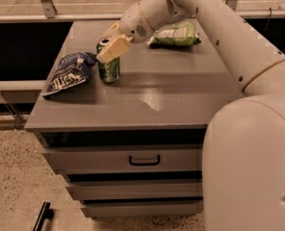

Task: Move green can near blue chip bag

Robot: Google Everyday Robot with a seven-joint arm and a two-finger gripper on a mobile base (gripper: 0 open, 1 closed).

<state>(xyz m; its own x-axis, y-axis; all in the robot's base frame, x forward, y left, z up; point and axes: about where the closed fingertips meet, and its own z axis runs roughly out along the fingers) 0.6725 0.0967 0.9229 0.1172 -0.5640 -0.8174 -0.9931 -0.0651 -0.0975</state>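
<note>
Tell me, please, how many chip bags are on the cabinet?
2. The blue chip bag lies on the cabinet at left, beside the green can; the light green chip bag lies at the back right. The gripper is opening at the can's top. None looks hidden.
</note>
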